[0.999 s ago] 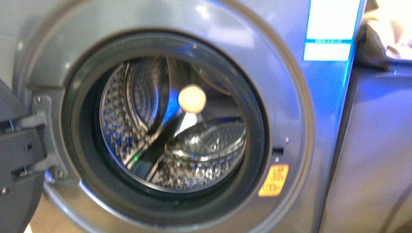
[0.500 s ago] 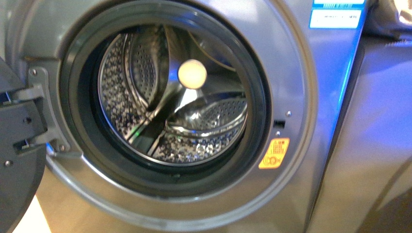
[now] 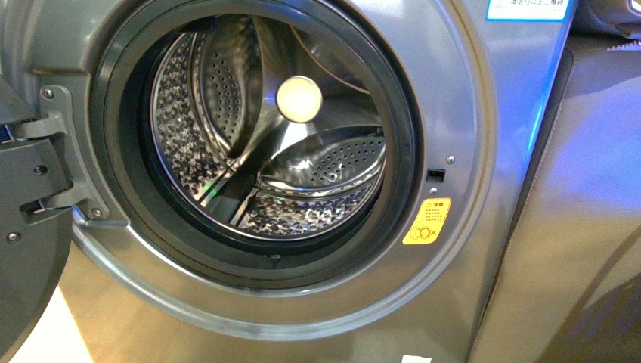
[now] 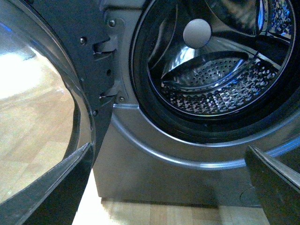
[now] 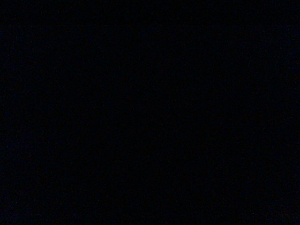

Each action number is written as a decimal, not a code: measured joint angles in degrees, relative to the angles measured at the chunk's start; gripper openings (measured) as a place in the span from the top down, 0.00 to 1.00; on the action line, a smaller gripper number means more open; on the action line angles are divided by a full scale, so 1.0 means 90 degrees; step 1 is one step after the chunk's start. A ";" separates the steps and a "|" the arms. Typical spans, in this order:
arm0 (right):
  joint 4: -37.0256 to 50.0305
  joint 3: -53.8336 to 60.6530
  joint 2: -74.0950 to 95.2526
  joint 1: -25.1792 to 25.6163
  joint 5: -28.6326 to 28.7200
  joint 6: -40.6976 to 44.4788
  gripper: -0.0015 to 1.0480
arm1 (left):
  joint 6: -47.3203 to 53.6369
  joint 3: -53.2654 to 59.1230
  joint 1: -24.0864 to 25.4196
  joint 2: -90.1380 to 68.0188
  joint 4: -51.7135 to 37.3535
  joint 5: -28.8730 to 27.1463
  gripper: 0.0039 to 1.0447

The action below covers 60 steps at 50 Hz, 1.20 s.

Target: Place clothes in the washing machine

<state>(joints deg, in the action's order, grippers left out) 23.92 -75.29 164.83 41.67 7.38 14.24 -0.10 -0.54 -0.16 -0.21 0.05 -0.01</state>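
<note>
While the left gripper [image 4: 168,149] is holding its two dark fingers [image 4: 51,187] spread wide with nothing between them, it is facing the lower front of the washing machine [image 4: 140,159], just below the porthole. The right wrist view is dark, and the right gripper is not appearing in any other picture, so its state cannot be told.

The door [image 3: 23,249] is hanging open on its hinge [image 3: 57,159] at the left of the opening. This is leaving the dark rubber gasket [image 3: 125,174] and the perforated steel drum [image 3: 317,219] fully exposed. The drum is showing only bare metal and a pale round hub [image 3: 299,99] at its back. No fabric is lying inside.

The clothes are not appearing in any view, so their location cannot be stated.

Progress, as a judgement: access is complete, with the door open and the opening unobstructed. Loading is not yet done. Picking up the garment, carrying it to the porthole and pushing it past the gasket into the drum are all outstanding.
</note>
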 joint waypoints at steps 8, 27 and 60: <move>0.0056 -0.0209 0.0270 -0.0002 0.0024 -0.0005 0.07 | 0.0000 0.0000 0.0000 0.0000 0.0000 0.0000 0.06; 0.0044 -0.0704 0.0716 0.0027 0.0155 -0.0056 0.07 | 0.0000 0.0000 0.0000 0.0000 0.0000 0.0000 0.06; 0.0236 -0.0527 0.0665 0.0117 0.0170 -0.0119 0.53 | 0.0000 0.0000 0.0000 0.0000 0.0000 0.0000 0.06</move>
<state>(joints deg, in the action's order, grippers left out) 26.04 -80.03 170.82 42.72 8.91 13.17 -0.10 -0.54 -0.16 -0.21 0.05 -0.01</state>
